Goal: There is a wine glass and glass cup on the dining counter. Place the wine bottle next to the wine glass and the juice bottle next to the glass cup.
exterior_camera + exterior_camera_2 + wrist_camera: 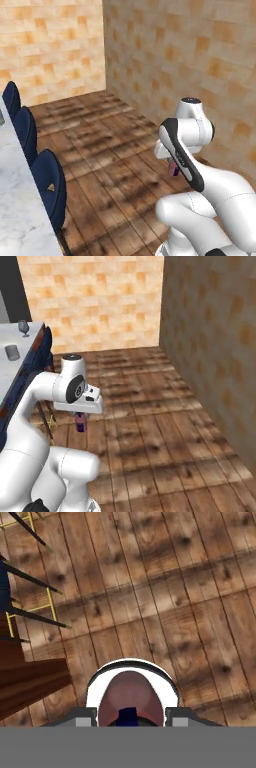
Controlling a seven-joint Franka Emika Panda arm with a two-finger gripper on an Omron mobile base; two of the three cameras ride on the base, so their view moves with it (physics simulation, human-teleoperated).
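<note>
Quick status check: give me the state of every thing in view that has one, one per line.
claw: shut on the juice bottle, over the wood floor.
juice bottle: held in the claw, off the dining counter, hanging below the hand in the right base view.
wine glass: upright on the dining counter, at its far end.
glass cup: standing on the counter, nearer than the wine glass, apart from it.
stools: along the counter's edge, unoccupied.

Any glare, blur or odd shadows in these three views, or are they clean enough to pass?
Left base view: soft overall, dark blotchy shading on the wood floor, no glare. Right base view: equally soft; the wine glass and glass cup on the dining counter are small and blurry. Hand view: the juice bottle in the end effector sits very close to the lens and looks oversized, floor planks soft.
</note>
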